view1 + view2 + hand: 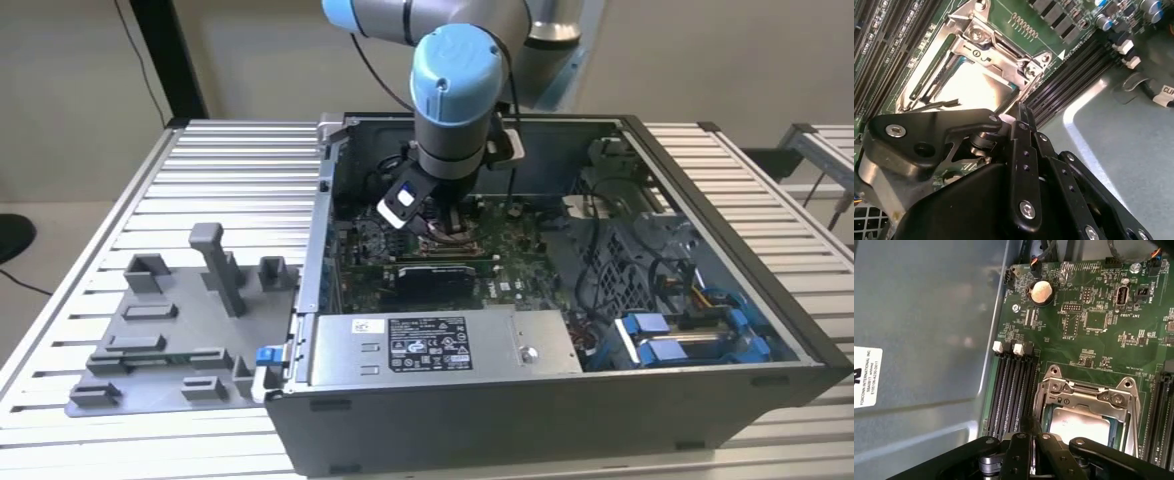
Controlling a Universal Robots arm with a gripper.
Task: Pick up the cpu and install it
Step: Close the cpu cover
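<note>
Ribbed desk (227, 160) carries the open case (534, 420), mid-frame in the exterior view. I see the cpu (1079, 426) lying inside its socket frame (1081, 396), with the end effector (1030, 424) just beside it, fingers together and empty. I judge the cpu light, stiff and fragile: hold by the edges only.

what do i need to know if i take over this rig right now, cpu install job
Gripper: shut, holding nothing, tips low beside the socket frame, inside the open computer case.
Cpu: lying in the socket on the motherboard, its pale silver top showing through the frame.
Done: the cpu is in the socket and out of the gripper.
Left: I cannot tell whether the frame is latched down; the arm is not yet out of the case.
</note>
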